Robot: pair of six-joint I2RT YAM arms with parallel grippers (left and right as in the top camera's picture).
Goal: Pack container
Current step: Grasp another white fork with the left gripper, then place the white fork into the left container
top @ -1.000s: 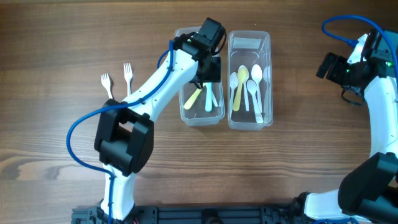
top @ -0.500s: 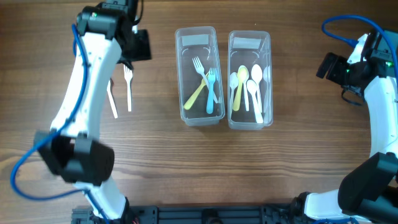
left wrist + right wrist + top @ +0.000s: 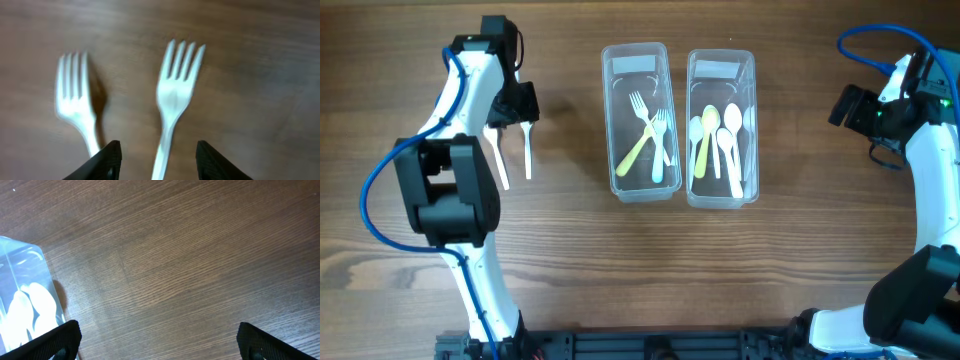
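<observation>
Two white forks lie side by side on the table at the left, one (image 3: pixel 528 148) to the right of the other (image 3: pixel 498 160). My left gripper (image 3: pixel 512 104) is open and hovers over their tine ends. In the left wrist view the right fork (image 3: pixel 175 95) runs between my open fingers (image 3: pixel 158 159) and the other fork (image 3: pixel 76 102) lies left of them. A clear container (image 3: pixel 639 120) holds a yellow, a blue and a white fork. A second clear container (image 3: pixel 721 126) holds several spoons. My right gripper (image 3: pixel 848 104) is open and empty at the far right.
The right wrist view shows bare wood table and a corner of the spoon container (image 3: pixel 25 305). The two containers stand side by side at the table's middle back.
My left arm swung from over the fork container to the far left. It now sits over the two white forks. The right arm has not moved.
</observation>
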